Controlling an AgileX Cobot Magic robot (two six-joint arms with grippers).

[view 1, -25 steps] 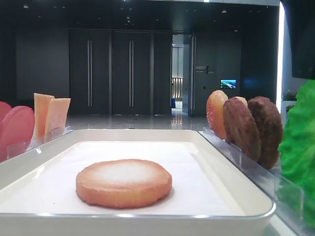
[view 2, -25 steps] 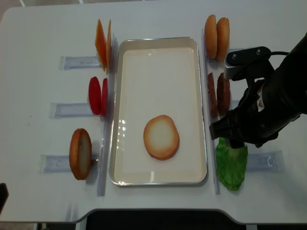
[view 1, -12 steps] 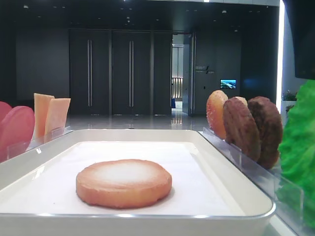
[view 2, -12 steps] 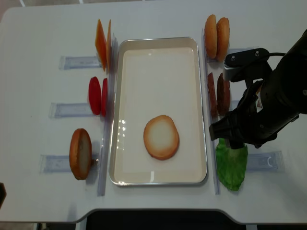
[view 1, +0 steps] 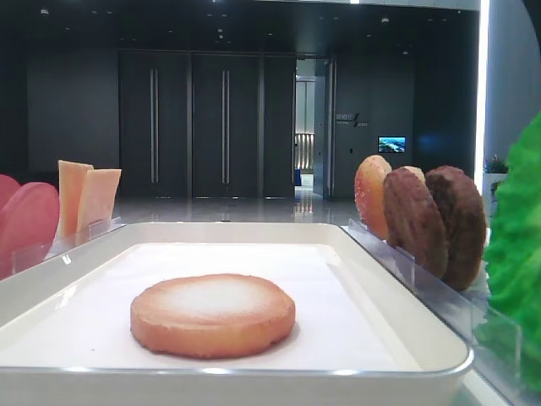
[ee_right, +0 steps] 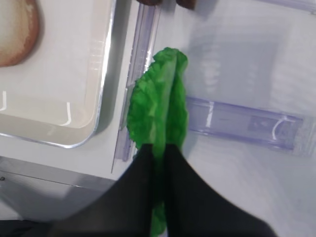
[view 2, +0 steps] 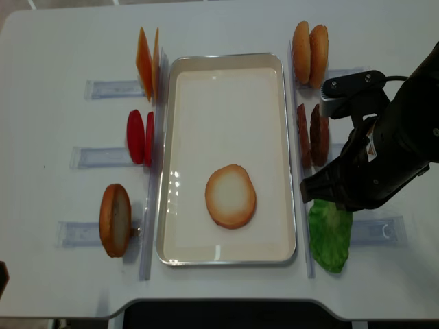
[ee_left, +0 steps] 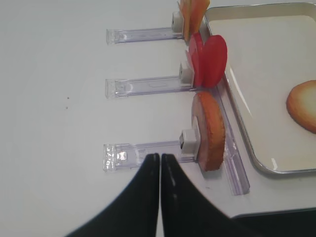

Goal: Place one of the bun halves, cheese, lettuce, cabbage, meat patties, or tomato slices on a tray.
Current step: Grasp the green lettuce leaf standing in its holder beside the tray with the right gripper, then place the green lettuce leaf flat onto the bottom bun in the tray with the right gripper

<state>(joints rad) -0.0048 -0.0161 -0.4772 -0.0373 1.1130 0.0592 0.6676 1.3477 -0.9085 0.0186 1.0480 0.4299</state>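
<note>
1. The tray [view 2: 230, 75] lies in the middle of the white table [view 2: 62, 41], long side running away from the robot.
2. One bun half [view 2: 230, 196] lies flat in the tray, pale face up, towards the near end.
3. The right gripper [ee_right: 158, 153] has its two black fingers [ee_right: 140, 170] pressed together on the lettuce [ee_right: 160, 106], pinching the leaf at its upper part.
4. The lettuce stands on edge just outside the tray's right rim, beside a clear plastic holder [ee_right: 242, 123] on the table.
5. From above, the right arm [view 2: 384, 157] covers the upper part of the leaf; the rest of the green shows below it, near the tray's right corner.
6. Two meat patties [view 2: 312, 135] stand on edge right of the tray, and two more bun halves [view 2: 310, 51] stand on edge beyond them.
7. Left of the tray stand cheese [view 2: 147, 63] at the far end, tomato slices [view 2: 139, 137] in the middle, and a single bun [view 2: 114, 219] nearest the robot.
8. The left gripper [ee_left: 160, 160] has its fingers closed together with nothing between them. It hovers over the table just beside the holder of the single bun, not touching the bun.
</note>
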